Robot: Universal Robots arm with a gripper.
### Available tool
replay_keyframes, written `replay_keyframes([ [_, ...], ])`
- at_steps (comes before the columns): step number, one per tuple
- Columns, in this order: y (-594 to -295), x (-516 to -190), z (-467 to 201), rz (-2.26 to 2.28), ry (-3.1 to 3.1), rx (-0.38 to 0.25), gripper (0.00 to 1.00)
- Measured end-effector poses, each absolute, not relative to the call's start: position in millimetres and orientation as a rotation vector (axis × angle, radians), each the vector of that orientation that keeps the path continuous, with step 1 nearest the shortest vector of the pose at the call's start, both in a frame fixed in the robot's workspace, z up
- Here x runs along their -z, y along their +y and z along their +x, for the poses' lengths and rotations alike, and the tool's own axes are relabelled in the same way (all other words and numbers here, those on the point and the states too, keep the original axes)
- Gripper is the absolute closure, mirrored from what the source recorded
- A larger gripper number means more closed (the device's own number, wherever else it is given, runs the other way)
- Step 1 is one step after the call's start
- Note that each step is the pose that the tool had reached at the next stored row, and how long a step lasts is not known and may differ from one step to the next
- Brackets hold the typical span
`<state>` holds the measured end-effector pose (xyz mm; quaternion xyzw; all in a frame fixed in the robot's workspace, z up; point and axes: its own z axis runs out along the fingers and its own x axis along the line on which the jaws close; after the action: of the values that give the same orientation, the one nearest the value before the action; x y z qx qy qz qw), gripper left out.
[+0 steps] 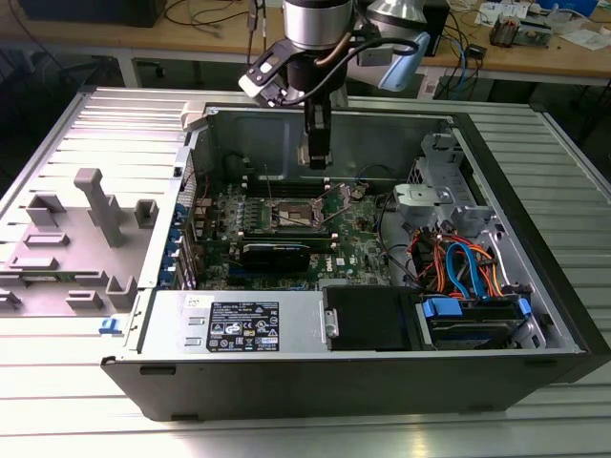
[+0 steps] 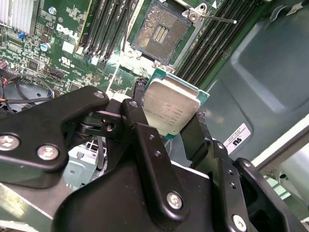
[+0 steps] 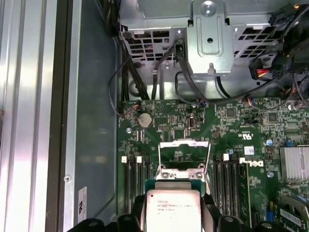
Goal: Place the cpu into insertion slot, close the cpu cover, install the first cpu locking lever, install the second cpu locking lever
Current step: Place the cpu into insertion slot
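My gripper (image 2: 166, 121) is shut on the cpu (image 2: 171, 108), a small square chip with a silver-grey top and green edge, held by two opposite sides between the black fingers (image 2: 140, 125). In the second wrist view the insertion slot (image 2: 161, 31) lies open a short way beyond the chip, with its golden-brown contact field bare. A thin locking lever (image 2: 218, 19) sticks out beside it. In the first wrist view the cpu (image 3: 173, 210) hangs in front of the cpu cover (image 3: 185, 155), which stands tilted open. In the exterior view the gripper (image 1: 316, 160) hovers above the slot (image 1: 291, 216) inside the open computer case.
Long black memory slots (image 2: 104, 29) flank the socket on both sides. A finned heatsink (image 3: 294, 163) sits on the board. A grey drive cage (image 1: 430, 196), orange and blue cables (image 1: 458, 262) and the power supply (image 1: 239, 324) crowd the case. A grey plastic fixture (image 1: 91, 215) lies outside it.
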<state>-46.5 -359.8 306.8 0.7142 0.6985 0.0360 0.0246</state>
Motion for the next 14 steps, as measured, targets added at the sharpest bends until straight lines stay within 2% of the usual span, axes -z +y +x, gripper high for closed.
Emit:
replay_keyframes([
  [14, -361.9, -292.1, -48.1, 2.253, 2.11, -0.107, 0.45],
])
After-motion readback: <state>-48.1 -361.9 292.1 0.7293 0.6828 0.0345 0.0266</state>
